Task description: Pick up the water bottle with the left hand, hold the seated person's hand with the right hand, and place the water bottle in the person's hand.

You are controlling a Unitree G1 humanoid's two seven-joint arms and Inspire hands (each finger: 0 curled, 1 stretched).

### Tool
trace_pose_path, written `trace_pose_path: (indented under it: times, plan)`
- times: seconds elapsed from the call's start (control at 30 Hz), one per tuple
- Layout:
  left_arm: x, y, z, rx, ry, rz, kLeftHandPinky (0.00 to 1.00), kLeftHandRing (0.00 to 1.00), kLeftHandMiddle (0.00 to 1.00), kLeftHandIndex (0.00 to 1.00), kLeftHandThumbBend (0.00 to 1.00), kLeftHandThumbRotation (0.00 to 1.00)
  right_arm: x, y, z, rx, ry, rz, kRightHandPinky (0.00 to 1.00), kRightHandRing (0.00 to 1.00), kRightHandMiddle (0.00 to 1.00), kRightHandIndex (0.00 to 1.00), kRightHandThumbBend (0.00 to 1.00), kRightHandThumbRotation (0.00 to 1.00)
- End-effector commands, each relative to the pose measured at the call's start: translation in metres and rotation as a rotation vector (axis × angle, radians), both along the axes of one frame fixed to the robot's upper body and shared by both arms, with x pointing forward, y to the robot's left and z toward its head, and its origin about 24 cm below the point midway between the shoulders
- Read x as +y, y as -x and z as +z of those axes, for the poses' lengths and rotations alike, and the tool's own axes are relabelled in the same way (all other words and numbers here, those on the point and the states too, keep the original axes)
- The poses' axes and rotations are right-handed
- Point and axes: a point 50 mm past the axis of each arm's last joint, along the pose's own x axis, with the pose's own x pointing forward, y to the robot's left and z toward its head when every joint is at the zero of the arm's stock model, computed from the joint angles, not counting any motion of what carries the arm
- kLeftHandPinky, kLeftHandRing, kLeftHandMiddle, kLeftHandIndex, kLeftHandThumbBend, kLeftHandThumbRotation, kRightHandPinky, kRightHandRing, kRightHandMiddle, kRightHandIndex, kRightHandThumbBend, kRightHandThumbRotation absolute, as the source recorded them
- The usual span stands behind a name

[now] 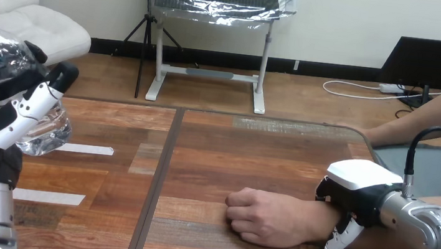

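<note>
Wooden planks in mixed browns make up the counter, with a dark seam running front to back near its middle. From the view's right, a person's forearm lies across the counter, and the person's hand rests on the wood well back from the front edge, closed in a loose fist. The right robot hand sits over the person's wrist, its white shell on top and its fingers curled down round the wrist. At the view's left, the left robot hand is raised above the counter, its fingers and thumb wrapped round a clear water bottle, which tilts with its cap up and to the left. Two white tape strips lie flat on the counter below the bottle.
</note>
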Motion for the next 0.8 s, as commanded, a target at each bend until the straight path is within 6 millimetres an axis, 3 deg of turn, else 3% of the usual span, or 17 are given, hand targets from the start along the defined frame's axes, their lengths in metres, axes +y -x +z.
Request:
trace_pose_path:
  times: [0.0, 0.2, 0.77]
  plan:
    - [-0.0033, -0.0034, 0.0284, -0.122, -0.054, -0.041, 0.19, 0.24, 0.31, 0.37, 0.42, 0.0, 0.0087, 0.0218, -0.0357, 0.148, 0.021, 0.024, 0.39, 0.57, 0.64, 0.63, 0.88, 0.33]
    - [-0.004, -0.0029, 0.0294, -0.121, -0.053, -0.037, 0.18, 0.24, 0.3, 0.37, 0.39, 0.0, 0.009, 0.0217, -0.0352, 0.147, 0.013, 0.013, 0.47, 0.64, 0.71, 0.66, 0.91, 0.37]
    - [-0.0065, -0.0008, 0.0332, -0.111, -0.05, -0.029, 0.18, 0.23, 0.3, 0.36, 0.35, 0.0, 0.0092, 0.0214, -0.0348, 0.154, -0.001, -0.009, 0.49, 0.67, 0.73, 0.7, 0.92, 0.39]
